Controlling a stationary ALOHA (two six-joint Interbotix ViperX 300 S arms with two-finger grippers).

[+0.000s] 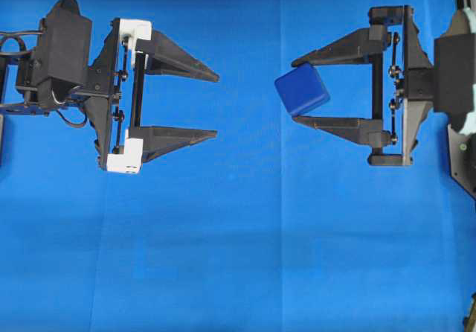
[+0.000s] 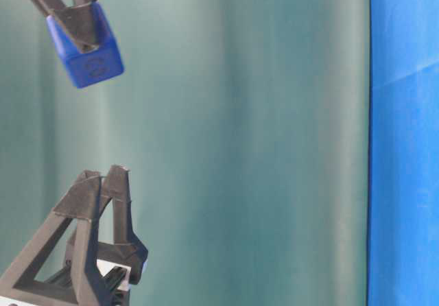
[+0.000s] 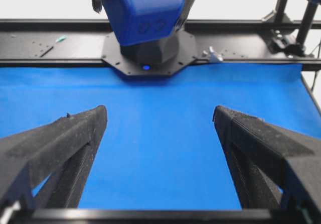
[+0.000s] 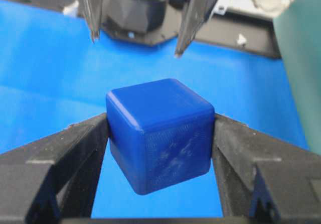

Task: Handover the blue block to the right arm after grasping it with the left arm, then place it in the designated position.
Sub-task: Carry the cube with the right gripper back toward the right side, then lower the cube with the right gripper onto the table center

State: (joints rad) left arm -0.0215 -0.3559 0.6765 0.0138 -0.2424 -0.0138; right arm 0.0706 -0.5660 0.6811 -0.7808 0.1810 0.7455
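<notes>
Between the right gripper's (image 1: 296, 91) fingertips, above the blue cloth (image 1: 238, 257), sits the blue block (image 1: 302, 88), tilted, pinched on two sides; an embossed mark on one face is unreadable. Opposite, the left gripper (image 1: 216, 104) gapes wide, holding nothing.

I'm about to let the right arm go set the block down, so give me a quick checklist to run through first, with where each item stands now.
1. Blue block between the right claw fingers: ok, clamped on two opposite faces in the right wrist view.
2. Block sits square in the grip: not ok, it is tilted in the overhead and table-level views.
3. Left claw has let go: ok, it stands wide open with nothing between its fingers.
4. Gap between the two claws: ok, bare blue cloth shows between them from overhead.
5. Block lifted off the cloth: ok, it hangs in the air in the table-level view.
6. Designated position: cannot tell, no marker shows in any view.
</notes>
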